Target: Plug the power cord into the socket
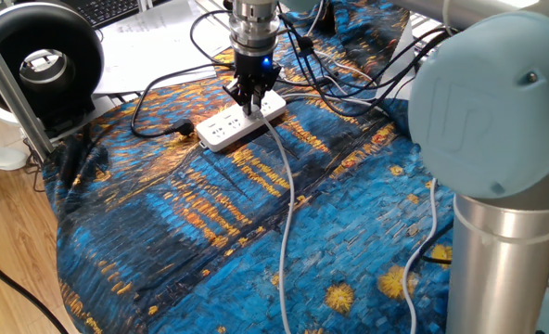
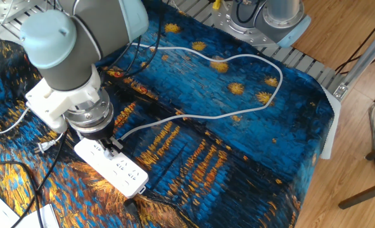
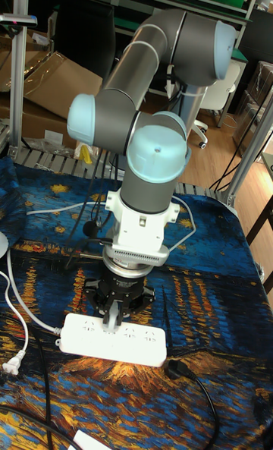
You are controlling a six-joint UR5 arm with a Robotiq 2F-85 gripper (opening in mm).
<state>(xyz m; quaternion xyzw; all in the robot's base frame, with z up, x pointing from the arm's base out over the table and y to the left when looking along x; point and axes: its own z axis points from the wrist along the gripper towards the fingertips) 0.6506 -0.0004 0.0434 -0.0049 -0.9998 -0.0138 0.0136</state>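
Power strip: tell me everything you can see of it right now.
The power strip is a white, oblong, plastic-looking bar with rows of small dark outlet holes. It lies flat on the blue and gold painted cloth, set diagonally in both fixed views. The pincer stands directly over one end, pressing the pale grey power cord plug down there; how deep the plug sits is hidden. A black cable's plug lies loose beside the opposite end, and a small white plug lies loose nearby.
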